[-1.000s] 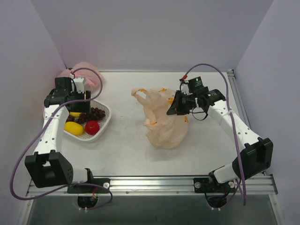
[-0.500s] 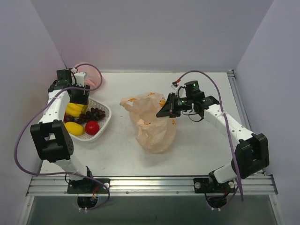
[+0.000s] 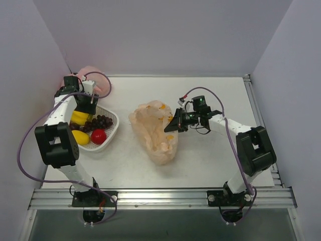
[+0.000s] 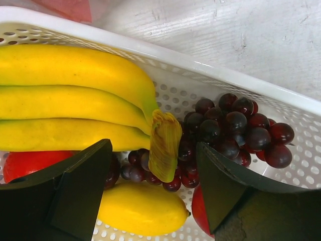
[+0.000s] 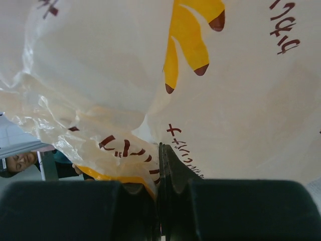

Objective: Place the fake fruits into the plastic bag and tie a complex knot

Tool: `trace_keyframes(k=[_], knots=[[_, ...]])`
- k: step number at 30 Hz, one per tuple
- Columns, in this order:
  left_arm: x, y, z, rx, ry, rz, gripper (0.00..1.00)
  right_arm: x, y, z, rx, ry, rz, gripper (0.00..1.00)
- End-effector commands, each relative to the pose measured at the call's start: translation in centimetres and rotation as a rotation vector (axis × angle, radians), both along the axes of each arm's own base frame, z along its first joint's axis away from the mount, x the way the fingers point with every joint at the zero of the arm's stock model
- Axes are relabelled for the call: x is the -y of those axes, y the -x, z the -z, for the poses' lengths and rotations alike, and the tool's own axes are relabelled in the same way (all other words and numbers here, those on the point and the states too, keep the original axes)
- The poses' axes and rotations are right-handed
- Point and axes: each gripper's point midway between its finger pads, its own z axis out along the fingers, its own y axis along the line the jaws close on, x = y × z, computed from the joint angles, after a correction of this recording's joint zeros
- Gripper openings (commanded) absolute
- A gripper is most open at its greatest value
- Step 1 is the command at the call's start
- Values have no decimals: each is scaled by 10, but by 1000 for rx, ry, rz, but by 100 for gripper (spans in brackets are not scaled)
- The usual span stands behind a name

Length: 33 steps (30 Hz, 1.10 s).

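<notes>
while right tool (image 5: 160, 150) pinches bag (image 5: 100, 75), left tool (image 4: 152, 153) gapes.

Pale lilac walls (image 3: 160, 35) on three sides; white tabletop (image 3: 200, 165); aluminium rail (image 3: 160, 198) at near edge.

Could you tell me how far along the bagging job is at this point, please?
Nothing looks finished: the fruits sit in the white basket. In hand: right gripper pinches the plastic bag, left gripper hangs open over the banana stem. Left: loading every fruit, then the knot.
</notes>
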Motion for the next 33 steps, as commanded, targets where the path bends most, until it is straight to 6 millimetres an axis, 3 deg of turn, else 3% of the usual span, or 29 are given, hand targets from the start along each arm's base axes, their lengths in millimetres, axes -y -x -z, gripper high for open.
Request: trace_keyframes(k=[1,11,15,19,22,26,27,31,33], knots=[[-7,-10,4,15,-22,13,79,-5,-9,-21,78,-77,-16,0],[-10,-21,22,-22,-28,14,72,-3,-10,-23,72,-65,13,0],[-8,-23,14,-15,-10,-10,47,-1,-10,-21,75,-48,25,0],[9,-12,-24,20,66,-10,22,2,-11,-19,82,-36,45,0],[13,-2,-55,45,94,-21,9,1,-12,-18,78,-46,60,0],[33,17,-93,73,191,-1,0,-1,-16,-23,89,-58,69,0],[38,22,-110,106,211,4,0,-1,-17,-23,86,-59,70,0],[63,48,-147,143,336,17,0,0,-19,-24,88,-59,80,0],[85,63,-171,182,443,79,0,3,-23,-26,92,-58,100,0]])
